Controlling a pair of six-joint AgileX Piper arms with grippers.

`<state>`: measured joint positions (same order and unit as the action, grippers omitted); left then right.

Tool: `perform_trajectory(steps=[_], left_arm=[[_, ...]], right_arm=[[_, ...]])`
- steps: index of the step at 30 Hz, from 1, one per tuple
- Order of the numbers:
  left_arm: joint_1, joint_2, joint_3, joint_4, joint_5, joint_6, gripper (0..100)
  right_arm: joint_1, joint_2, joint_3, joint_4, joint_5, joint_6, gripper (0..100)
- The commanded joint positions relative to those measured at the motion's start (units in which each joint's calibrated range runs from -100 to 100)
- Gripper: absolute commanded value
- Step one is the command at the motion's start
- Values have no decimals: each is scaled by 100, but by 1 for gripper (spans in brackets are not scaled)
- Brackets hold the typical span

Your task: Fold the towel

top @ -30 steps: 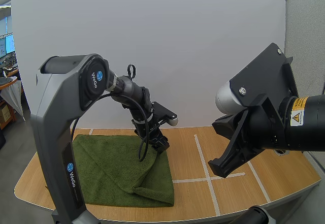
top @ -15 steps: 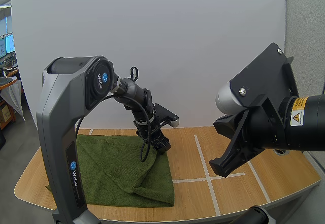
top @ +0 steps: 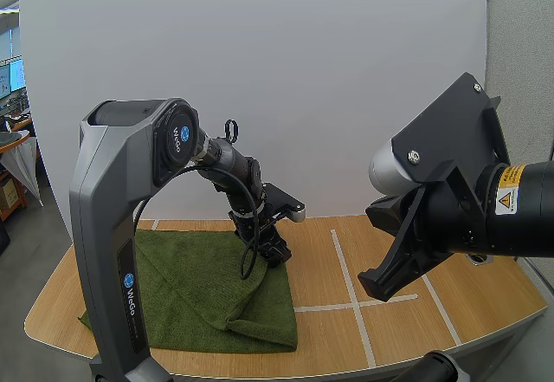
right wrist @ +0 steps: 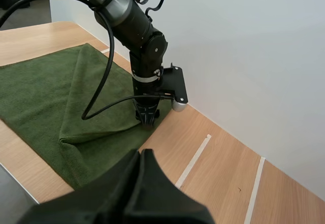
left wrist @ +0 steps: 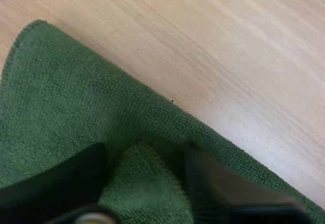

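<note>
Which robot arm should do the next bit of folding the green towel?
Left. The left pincer is down on the towel, with a bunch of cloth between its fingers. The right pincer is shut on nothing, up off the table and away from the towel.

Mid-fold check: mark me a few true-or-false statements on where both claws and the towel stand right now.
1. The left claw pinches a fold of the green towel. True.
2. The right claw grips the towel too. False: it is shut on nothing, raised above the table.
3. The towel lies flat in one layer. False: part is folded over, with a raised crease.
4. In the high view the towel lies left of the white tape lines. True.
</note>
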<state>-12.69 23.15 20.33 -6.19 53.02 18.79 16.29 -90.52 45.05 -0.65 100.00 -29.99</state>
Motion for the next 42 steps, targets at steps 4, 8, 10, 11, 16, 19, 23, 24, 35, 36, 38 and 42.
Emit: perform_trajectory(steps=[4,8,10,11,16,19,23,24,35,36,38,42], left_arm=[[-22,34,-28,2,-62,-35,43],[-22,34,-28,2,74,-35,43],[-22,34,-28,25,196,-35,43],[-22,34,-28,36,244,-35,43],[-14,-92,-28,114,396,-154,30],[-7,-317,-28,114,434,-154,1],[-7,-712,-28,114,603,-194,0],[-7,-804,-28,114,681,-225,0],[390,-1648,553,221,1517,-288,0],[444,-1754,679,221,1517,-251,0],[539,-1972,913,221,1517,-192,0],[734,-2560,1392,231,1501,-111,0]], right_arm=[[-25,-43,28,-39,0,19,0],[-25,-43,28,-39,0,19,0],[-25,-43,28,-39,0,19,0],[-25,-43,28,-39,0,19,0],[-25,-43,28,-39,0,19,0],[-25,-43,28,-39,0,19,0],[-25,-43,28,-39,0,19,0],[-25,-43,28,-39,0,19,0],[-25,-43,28,-39,0,19,0],[-25,-43,28,-39,0,19,0],[-25,-43,28,-11,0,19,0],[-25,-43,28,34,0,19,0]])
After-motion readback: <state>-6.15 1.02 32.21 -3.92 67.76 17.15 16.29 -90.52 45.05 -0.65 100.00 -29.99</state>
